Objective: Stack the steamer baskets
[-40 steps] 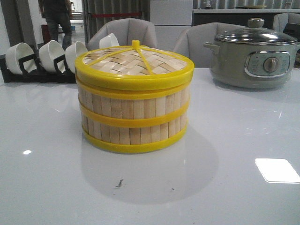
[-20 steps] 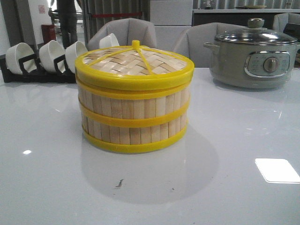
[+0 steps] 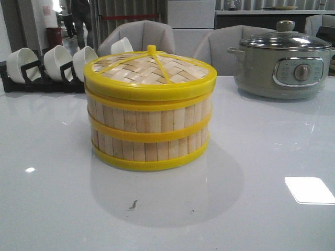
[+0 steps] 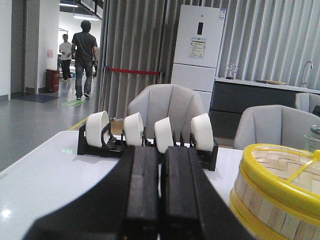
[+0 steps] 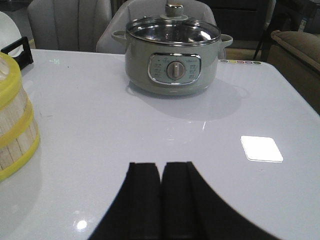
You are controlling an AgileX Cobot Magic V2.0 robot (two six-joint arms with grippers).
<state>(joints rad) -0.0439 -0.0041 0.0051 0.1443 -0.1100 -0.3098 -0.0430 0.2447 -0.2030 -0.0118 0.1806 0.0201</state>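
A glossy white table (image 3: 272, 157) carries everything. At its middle stand the two steamer baskets (image 3: 149, 130), one stacked on the other, with a woven lid (image 3: 150, 70) on top. A grey-green electric pot (image 3: 282, 65) with a glass cover sits at the far right, and a black rack of white bowls (image 3: 49, 65) at the far left. The left gripper (image 4: 160, 200) and right gripper (image 5: 161, 200) each have their fingers pressed together, holding nothing, both apart from the stack.
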